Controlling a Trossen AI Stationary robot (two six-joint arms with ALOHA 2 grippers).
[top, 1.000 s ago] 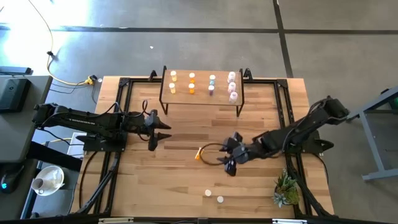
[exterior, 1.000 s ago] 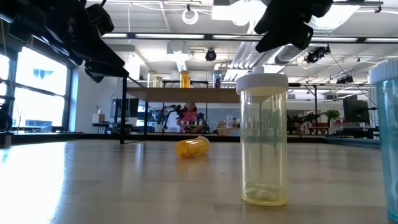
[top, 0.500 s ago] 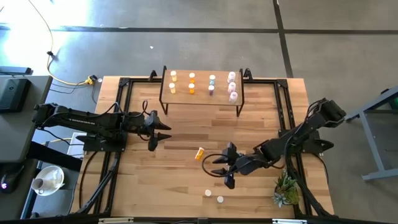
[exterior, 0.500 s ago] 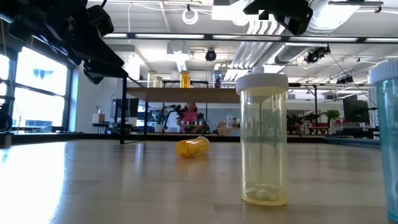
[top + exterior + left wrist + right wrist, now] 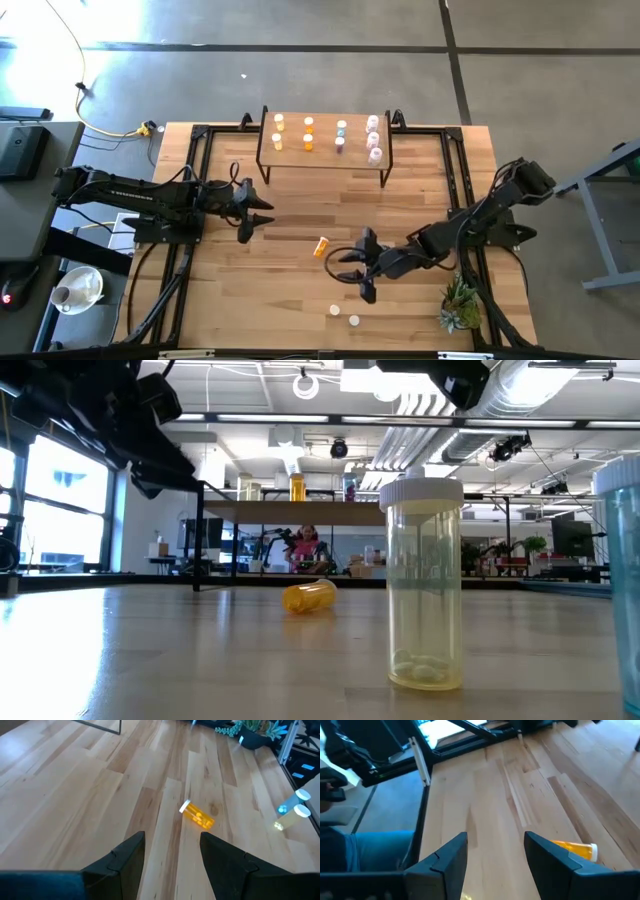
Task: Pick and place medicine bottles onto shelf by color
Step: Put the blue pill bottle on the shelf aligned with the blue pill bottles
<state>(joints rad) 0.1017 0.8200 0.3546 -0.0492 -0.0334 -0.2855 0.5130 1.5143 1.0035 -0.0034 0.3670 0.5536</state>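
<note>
1. High view: right gripper (image 5: 352, 274) hangs open and empty near the fallen orange bottle (image 5: 321, 245) at mid-table.
2. Left gripper (image 5: 252, 213) waits open, also empty, well apart from the shelf (image 5: 325, 150).
3. Looks like the reach step; two bottles (image 5: 344, 316) stand at the near edge.
4. Next: line the jaws up, then close on one.

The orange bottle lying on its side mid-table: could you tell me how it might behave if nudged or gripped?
The orange bottle lies on its round side, so it would probably roll. It holds few pills, so it is likely light, and its smooth wall may slip.
</note>
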